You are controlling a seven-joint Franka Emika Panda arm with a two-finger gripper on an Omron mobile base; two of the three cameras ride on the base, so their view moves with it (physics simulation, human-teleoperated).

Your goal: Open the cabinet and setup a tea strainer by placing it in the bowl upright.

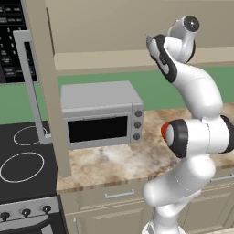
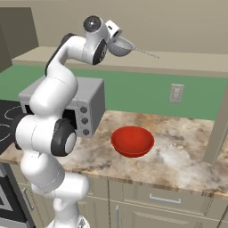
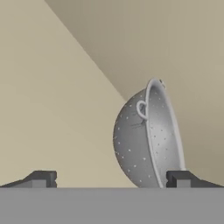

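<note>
Rising from the lower right of the left base view, the white arm folded back on itself at a dark elbow joint, then climbed again toward the open cabinet [image 1: 91, 27], its wrist turned away at the level of the cabinet's floor shelf. The cabinet's door [image 1: 50, 87] stood swung outward, seen nearly edge-on, with its long silver handle [image 1: 29, 87] to the left of that edge. Below the shelf sat a grey microwave [image 1: 101, 114] on the marbled counter [image 1: 114, 164], and a black stovetop [image 1: 23, 160] lay at the left.

From the right base view, the arm rose from the lower left, bent at a dark joint beside the microwave, and arched up and rightward. The gripper [image 2: 116, 34] was at the shelf's front edge, right against the tea strainer [image 2: 121, 46], whose grey cup tilted on the shelf with a thin wire handle pointing right. The red bowl [image 2: 132, 141] rested on the counter well below, right of the microwave and apart from everything else.

Along the hand view, the two dark fingertips [image 3: 41, 178] stood spread wide apart. The strainer lay on its side, rim turned rightward, its dotted dome between the tips and nearer the right one; whether that tip touched it I could not tell. Nothing was pinched.
</note>
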